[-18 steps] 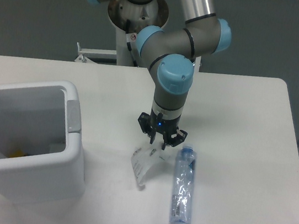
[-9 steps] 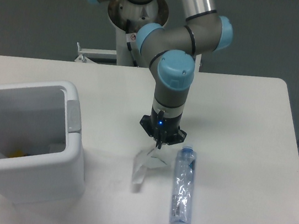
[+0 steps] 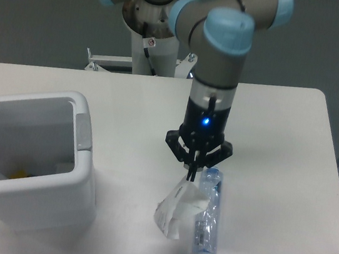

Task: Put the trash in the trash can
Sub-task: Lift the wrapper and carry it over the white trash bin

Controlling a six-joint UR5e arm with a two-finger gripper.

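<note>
One fixed camera looks down across a white table (image 3: pixel 271 122) at the UR5e arm (image 3: pixel 220 58), whose grey and light-blue joints rise from a pedestal at the far edge. The gripper (image 3: pixel 193 172) points down at a tilt with a blue light glowing on its wrist, and its fingers are drawn together on the top edge of the crumpled wrapper (image 3: pixel 178 211), which hangs below them as a bunched white-and-clear fold. The wrapper's lower end hangs well clear of the table. The crushed clear bottle (image 3: pixel 207 224) lies on the table just to the camera's right of the wrapper, blue cap toward the arm, and the wrapper overlaps part of its near side in this view. The trash can (image 3: pixel 81 171) stands well apart at the camera's left, a white bin with a rounded rim and a grey tab (image 3: pixel 84 131) on the side facing the arm; a small yellow scrap shows low inside it. Between gripper and bin the way is open table with nothing standing on it. Compared with half a second ago, the arm has risen and shifted slightly toward the camera's right, the wrapper has left its flat spot on the table and gathered under the fingers, while bottle and bin have stayed where they were.
</note>
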